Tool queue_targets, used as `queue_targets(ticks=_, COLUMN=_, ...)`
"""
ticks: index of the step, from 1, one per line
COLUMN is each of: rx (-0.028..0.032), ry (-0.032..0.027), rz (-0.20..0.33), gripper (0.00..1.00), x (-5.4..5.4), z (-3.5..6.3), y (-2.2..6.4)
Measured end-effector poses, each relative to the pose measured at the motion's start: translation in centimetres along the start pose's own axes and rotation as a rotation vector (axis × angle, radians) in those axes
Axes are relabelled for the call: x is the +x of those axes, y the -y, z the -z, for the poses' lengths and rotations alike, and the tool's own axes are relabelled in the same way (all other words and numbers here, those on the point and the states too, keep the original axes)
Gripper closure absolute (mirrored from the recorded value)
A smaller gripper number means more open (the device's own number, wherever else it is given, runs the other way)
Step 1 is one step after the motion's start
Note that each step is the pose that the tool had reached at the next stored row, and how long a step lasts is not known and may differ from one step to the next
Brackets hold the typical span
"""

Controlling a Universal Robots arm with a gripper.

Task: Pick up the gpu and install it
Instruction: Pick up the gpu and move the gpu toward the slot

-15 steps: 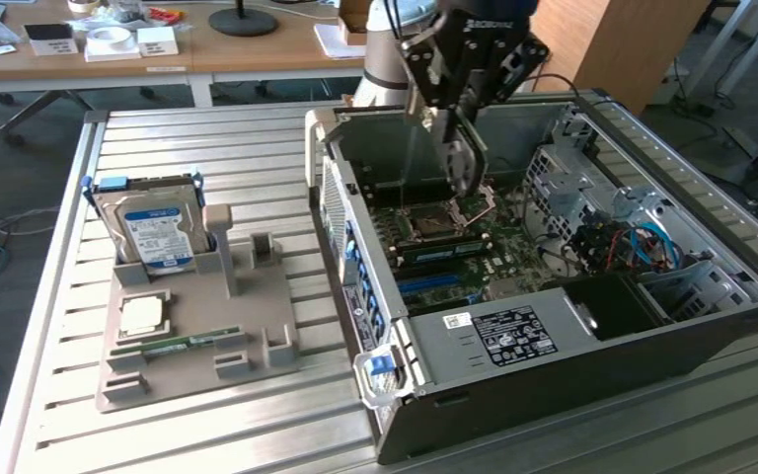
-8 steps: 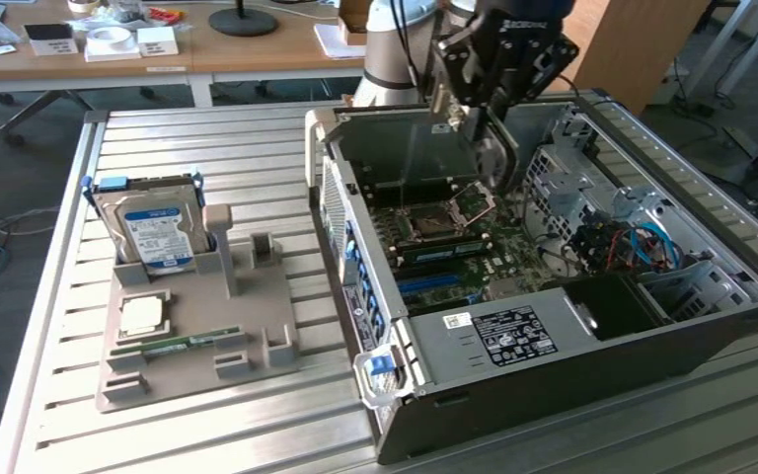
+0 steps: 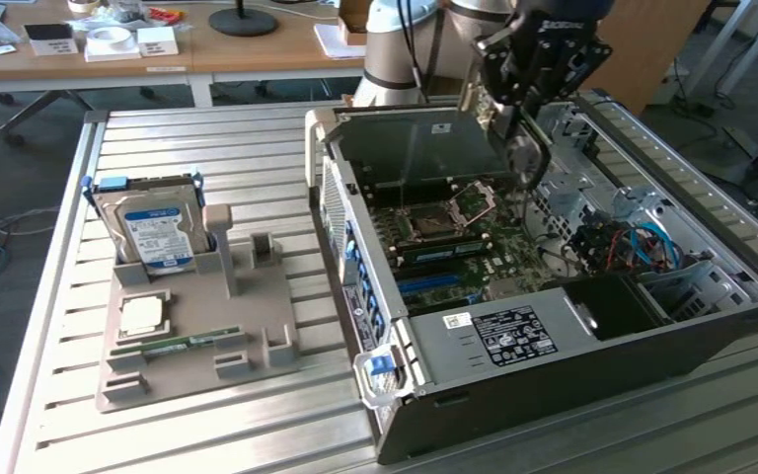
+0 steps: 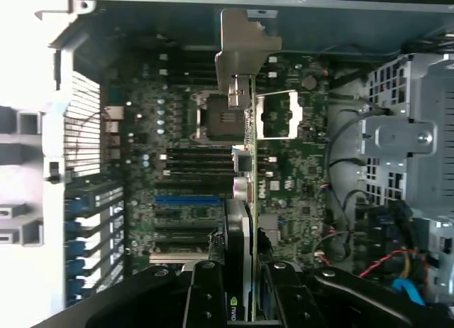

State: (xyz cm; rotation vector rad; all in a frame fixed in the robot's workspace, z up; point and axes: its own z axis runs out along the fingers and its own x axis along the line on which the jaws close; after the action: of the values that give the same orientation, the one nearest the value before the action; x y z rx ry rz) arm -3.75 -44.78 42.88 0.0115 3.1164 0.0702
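My gripper (image 3: 521, 117) hangs over the open computer case (image 3: 352, 247), shut on the gpu (image 3: 527, 153). The card hangs edge-on below the fingers, inside the case opening. In the wrist view the gpu (image 4: 241, 221) is a thin dark card seen on edge. Its metal bracket (image 4: 245, 51) points away from me, and both fingers of the gripper (image 4: 245, 296) clamp its near end. Beneath it lies the green motherboard (image 4: 177, 165) with the processor socket (image 4: 220, 118) and a blue slot (image 4: 186, 199). The card floats above the board, apart from the slots.
A grey holder (image 3: 194, 336) at the exterior view's left carries the silver hard drive (image 3: 155, 232), a processor chip (image 3: 142, 314) and a green memory stick (image 3: 175, 346). Inside the case are a power supply (image 3: 511, 331), a drive cage (image 4: 418, 143) and loose cables (image 3: 630, 247).
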Motion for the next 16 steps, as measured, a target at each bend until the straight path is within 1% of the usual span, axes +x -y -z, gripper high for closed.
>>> queue_targets(ticks=16, rx=-0.0001, ry=0.0000, rz=0.000, gripper=0.73, x=-7.3, z=-0.19, y=-0.05)
